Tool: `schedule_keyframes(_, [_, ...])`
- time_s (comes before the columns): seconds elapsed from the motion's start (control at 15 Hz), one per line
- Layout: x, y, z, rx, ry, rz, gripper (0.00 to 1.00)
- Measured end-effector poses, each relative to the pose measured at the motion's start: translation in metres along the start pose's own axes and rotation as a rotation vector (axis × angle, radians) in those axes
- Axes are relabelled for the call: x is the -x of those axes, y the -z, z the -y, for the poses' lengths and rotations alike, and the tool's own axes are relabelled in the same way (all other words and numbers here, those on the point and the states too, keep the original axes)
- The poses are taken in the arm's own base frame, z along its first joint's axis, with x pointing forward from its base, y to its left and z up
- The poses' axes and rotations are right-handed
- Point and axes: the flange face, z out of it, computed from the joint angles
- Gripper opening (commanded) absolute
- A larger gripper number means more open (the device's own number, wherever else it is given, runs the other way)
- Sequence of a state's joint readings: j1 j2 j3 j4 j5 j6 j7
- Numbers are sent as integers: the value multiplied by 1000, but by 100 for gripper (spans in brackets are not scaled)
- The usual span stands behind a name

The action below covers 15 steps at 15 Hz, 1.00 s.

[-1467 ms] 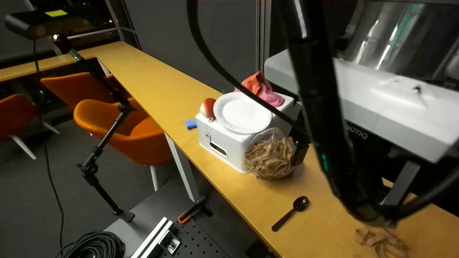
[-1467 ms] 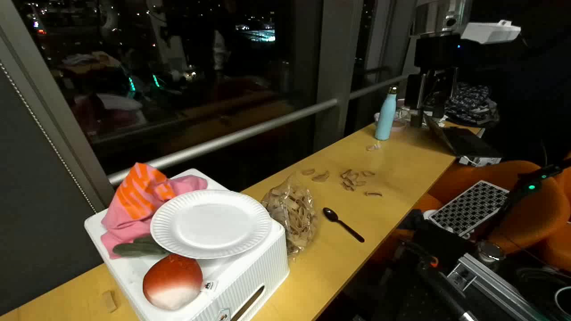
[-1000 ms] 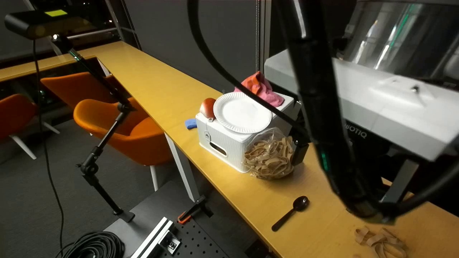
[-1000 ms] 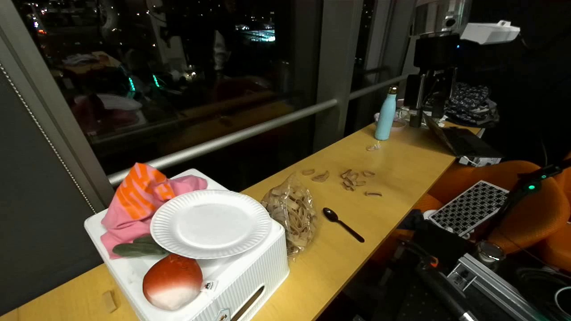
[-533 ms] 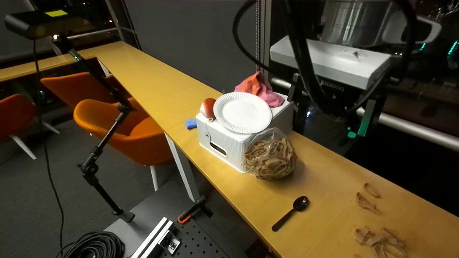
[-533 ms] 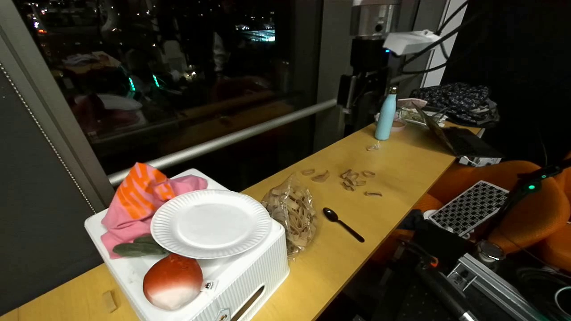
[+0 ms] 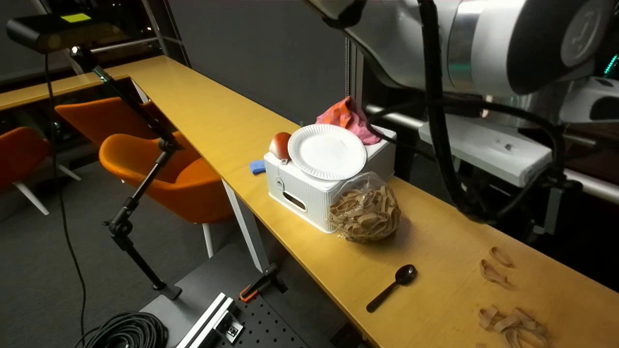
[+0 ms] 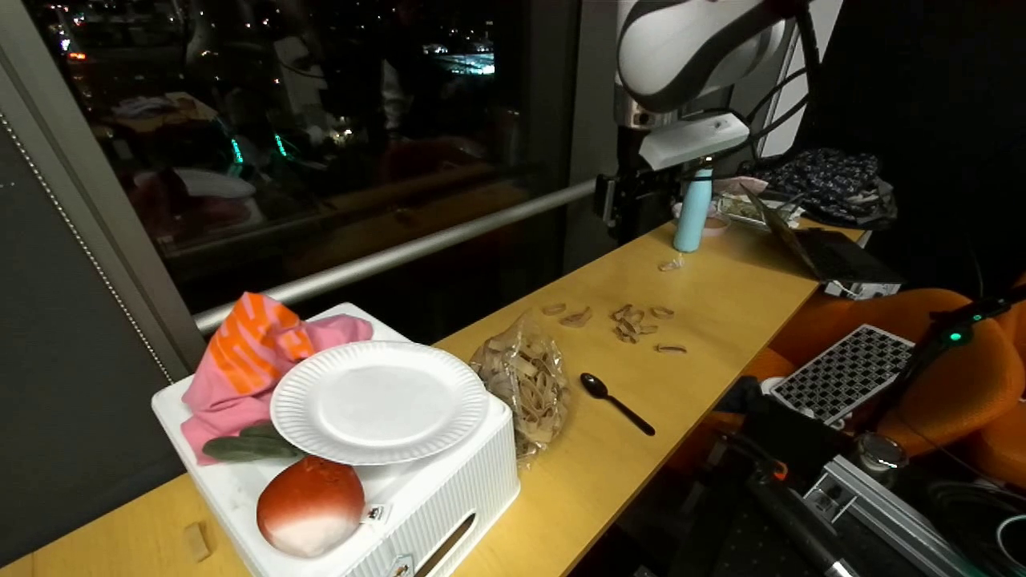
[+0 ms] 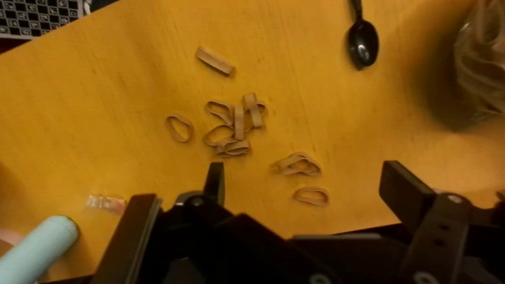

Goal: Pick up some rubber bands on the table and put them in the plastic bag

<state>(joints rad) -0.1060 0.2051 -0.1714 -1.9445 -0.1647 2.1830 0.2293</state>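
Note:
Tan rubber bands lie loose on the wooden table: a small pile (image 9: 239, 123), single bands apart from it, a bunched group (image 9: 289, 165) and a loop (image 9: 313, 202) near the window edge. They also show in both exterior views (image 7: 508, 323) (image 8: 631, 324). The clear plastic bag (image 7: 366, 215), full of rubber bands, stands against the white box; it also shows at the wrist view's right edge (image 9: 483, 73). My gripper (image 9: 305, 173) is open and empty above the table, with the bunched group and loop between its fingers in the wrist view. It also shows in an exterior view (image 8: 629, 210).
A black spoon (image 7: 397, 287) lies near the bag. The white box (image 7: 309, 200) carries a paper plate (image 8: 377, 405), a pink cloth (image 8: 264, 344) and a red-white round object (image 8: 311, 509). A light-blue bottle (image 8: 694, 212) stands farther along. A window rail (image 8: 425, 244) borders the table.
The arm has swung toward the window and back from the near camera, then lowered slightly. Two rubber-band loops it had hidden now show. The bag and bands have not moved.

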Motion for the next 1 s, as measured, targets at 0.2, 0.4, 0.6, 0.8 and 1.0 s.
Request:
schedule_keyframes(0.2, [-4, -37, -30, 9, -66, -12, 100])
schedule_keyframes(0.4, [-17, -82, -19, 13, -49, -38, 100])
schedule_keyframes(0.6, [-33, -111, 17, 17, -8, -57, 100])
schedule_keyframes(0.8, [-41, -118, 48, 19, 20, -67, 100])
schedule_keyframes(1.0, [-41, -133, 57, 12, 24, -56, 100])
